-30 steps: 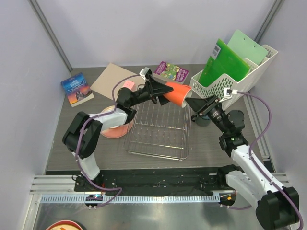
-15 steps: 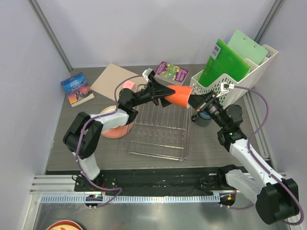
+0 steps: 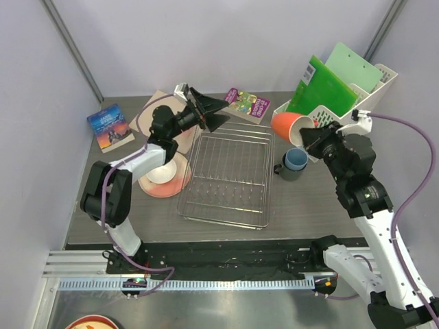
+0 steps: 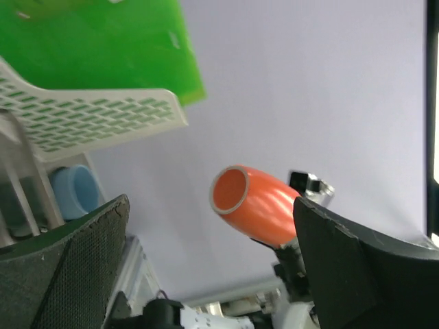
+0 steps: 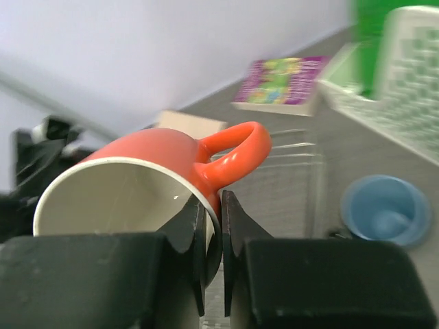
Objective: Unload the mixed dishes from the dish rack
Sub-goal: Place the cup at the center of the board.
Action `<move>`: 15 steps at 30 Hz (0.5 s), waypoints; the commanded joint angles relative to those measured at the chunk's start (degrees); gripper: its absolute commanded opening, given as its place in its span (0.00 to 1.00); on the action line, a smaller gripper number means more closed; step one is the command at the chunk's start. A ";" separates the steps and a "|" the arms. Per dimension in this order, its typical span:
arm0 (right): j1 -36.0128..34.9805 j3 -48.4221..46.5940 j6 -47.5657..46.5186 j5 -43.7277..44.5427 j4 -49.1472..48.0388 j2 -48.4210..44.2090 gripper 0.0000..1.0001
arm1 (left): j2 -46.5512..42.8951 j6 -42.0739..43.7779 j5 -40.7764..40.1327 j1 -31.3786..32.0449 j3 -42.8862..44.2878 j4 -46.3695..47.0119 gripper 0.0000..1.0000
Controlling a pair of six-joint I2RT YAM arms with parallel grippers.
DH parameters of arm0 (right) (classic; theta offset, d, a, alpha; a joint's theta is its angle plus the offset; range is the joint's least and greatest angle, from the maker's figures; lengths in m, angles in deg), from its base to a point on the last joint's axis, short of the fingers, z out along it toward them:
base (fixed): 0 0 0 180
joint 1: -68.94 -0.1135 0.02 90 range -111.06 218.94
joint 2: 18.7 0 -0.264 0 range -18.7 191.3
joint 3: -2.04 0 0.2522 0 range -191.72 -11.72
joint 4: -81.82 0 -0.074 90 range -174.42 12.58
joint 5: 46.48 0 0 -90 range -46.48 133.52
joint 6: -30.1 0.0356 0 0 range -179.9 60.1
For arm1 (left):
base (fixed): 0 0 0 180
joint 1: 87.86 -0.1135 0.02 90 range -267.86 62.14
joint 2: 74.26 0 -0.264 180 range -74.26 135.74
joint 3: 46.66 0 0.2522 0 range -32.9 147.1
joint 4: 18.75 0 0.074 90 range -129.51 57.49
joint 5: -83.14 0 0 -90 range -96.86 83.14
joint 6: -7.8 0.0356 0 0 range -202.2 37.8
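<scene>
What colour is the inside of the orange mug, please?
Off-white inside the orange mug; the right wrist view shows it best.

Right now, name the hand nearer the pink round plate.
Left. The left hand hangs behind the pink round plate; the right hand grips the orange mug across the silver wire rack.

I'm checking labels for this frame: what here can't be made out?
- Top view: the dark grey mug is mostly hidden by the light blue cup in it.
- Top view: the left arm covers part of the small white bowl.
- Right wrist view: the purple book is blurred, title unreadable.
</scene>
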 commanded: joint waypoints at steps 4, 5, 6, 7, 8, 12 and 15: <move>0.33 -12.85 -5.29 33.62 25.90 5.99 0.01 | -12.66 19.84 -12.39 -0.33 -2.50 -33.06 1.00; 0.24 -13.90 -4.41 35.12 27.48 6.78 0.01 | -14.08 21.44 -14.50 -0.33 -2.33 -36.57 1.00; 0.32 -16.08 -2.40 36.01 31.07 7.40 0.01 | -15.23 23.11 -18.44 -0.33 -1.54 -44.53 1.00; 0.24 -17.24 -1.42 36.80 32.93 9.15 0.01 | -16.54 24.09 -20.83 -0.24 -1.19 -47.74 1.00; 0.32 -18.29 -0.37 38.20 34.69 10.03 0.01 | -18.65 25.23 -22.77 -0.33 -0.66 -51.16 1.00; 0.32 -20.41 2.89 40.49 43.30 12.33 0.01 | -22.70 23.93 -33.23 -0.07 1.36 -65.15 1.00; 0.33 -18.93 5.00 40.85 45.69 11.01 0.01 | -25.25 22.52 -38.07 -0.06 1.80 -71.93 1.00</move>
